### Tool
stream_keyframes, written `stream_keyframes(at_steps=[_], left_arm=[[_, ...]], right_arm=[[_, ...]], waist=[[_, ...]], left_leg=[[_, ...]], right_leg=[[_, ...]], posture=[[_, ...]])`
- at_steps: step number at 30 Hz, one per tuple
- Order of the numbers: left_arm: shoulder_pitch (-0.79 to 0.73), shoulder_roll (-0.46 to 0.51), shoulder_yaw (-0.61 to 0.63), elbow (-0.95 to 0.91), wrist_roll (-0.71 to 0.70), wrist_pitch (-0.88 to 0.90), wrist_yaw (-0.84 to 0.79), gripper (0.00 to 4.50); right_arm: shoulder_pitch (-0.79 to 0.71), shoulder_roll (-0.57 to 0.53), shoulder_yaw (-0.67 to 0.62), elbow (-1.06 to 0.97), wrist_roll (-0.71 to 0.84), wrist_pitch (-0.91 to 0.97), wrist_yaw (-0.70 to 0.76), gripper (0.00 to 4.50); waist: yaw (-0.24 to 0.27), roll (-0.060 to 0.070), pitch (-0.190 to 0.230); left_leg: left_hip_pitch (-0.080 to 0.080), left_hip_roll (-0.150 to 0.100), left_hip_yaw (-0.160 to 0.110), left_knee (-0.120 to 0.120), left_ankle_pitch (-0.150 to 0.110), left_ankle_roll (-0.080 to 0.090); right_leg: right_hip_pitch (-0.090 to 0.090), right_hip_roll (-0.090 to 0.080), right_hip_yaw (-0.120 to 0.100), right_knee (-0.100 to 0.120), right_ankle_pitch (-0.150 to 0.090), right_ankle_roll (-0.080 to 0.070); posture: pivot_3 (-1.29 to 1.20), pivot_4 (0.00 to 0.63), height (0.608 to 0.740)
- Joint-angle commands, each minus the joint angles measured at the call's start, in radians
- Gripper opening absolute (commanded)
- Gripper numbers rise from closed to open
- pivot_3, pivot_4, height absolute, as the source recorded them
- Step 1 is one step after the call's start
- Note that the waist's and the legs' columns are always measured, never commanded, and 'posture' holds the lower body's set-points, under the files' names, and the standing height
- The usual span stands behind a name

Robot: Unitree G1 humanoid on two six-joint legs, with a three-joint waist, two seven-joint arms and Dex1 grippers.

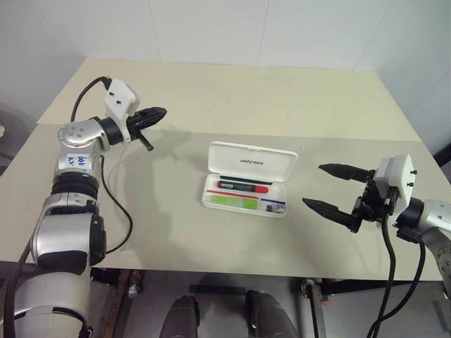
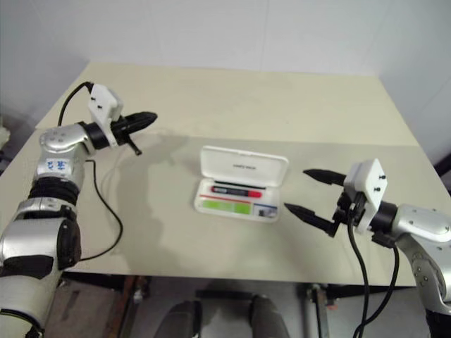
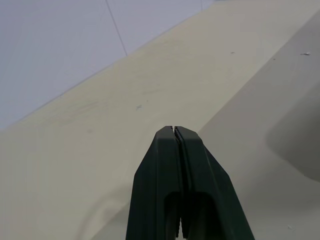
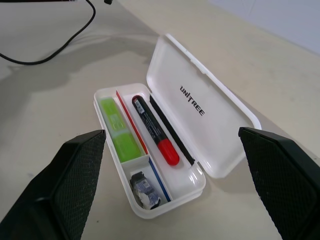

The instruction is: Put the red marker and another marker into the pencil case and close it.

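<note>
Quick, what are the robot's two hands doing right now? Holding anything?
Left gripper: shut, holding nothing, up above the table.
Right gripper: open wide, holding nothing, beside the open pencil case.

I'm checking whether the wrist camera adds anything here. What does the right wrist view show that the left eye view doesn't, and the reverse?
Right wrist view: the lettering on the lid reads clearly, and a small grey object sits in the end compartment.

Left eye view: the shut left pincer hovers over the table, away from the case.

Both: the open pencil case holding the red marker and green highlighter, and the open, empty right pincer.
</note>
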Motion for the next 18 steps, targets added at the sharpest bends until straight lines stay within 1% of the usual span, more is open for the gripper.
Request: stream_keyframes(at_steps=[1,6,8,11,16,18], left_arm=[[-0.058,-0.018,-0.013,0.078,0.036,-0.036,-0.009,0.02],[-0.099,-0.065,-0.017,0.158,0.065,0.019,0.004,0.02],[-0.116,-0.087,-0.021,0.183,0.074,0.106,-0.010,0.02],[-0.126,-0.111,-0.013,0.194,0.076,0.153,-0.019,0.02],[-0.149,-0.156,0.012,0.213,0.058,0.316,-0.056,0.02],[-0.155,-0.170,0.020,0.213,0.057,0.348,-0.068,0.02]], right_arm=[[0.001,-0.032,-0.020,-0.032,-0.002,0.013,-0.003,4.50],[0.004,-0.011,-0.038,-0.042,-0.002,-0.006,-0.029,4.50],[0.013,-0.009,-0.048,-0.052,0.002,-0.005,-0.035,4.50],[0.029,-0.009,-0.061,-0.067,0.006,0.001,-0.046,4.50],[0.075,-0.009,-0.098,-0.099,0.021,0.008,-0.053,4.50],[0.099,-0.010,-0.117,-0.111,0.033,0.006,-0.043,4.50]], waist=[[0.000,0.000,0.000],[-0.001,0.000,0.000],[-0.001,-0.001,0.000],[-0.002,-0.001,0.000],[-0.002,-0.001,0.001],[-0.002,-0.001,0.001]], left_leg=[[0.000,0.000,0.000,0.000,0.000,0.000],[0.000,0.000,0.000,0.000,0.000,0.000],[0.000,0.000,0.000,0.000,0.000,0.000],[0.000,0.000,0.000,0.000,0.000,0.000],[0.000,0.000,0.000,0.000,0.000,0.000],[0.000,0.000,0.000,0.000,0.000,0.000]], right_leg=[[0.000,0.000,0.000,0.000,0.000,0.000],[0.000,0.000,0.000,0.000,0.000,0.000],[0.000,0.000,0.000,0.000,0.000,0.000],[0.000,0.000,0.000,0.000,0.000,0.000],[0.000,0.000,0.000,0.000,0.000,0.001],[0.000,0.000,0.000,0.000,0.000,0.001]], posture=[[0.00,0.150,0.740],[0.00,0.150,0.740],[0.00,0.150,0.740],[0.00,0.150,0.740],[0.00,0.150,0.740],[0.00,0.150,0.740]])
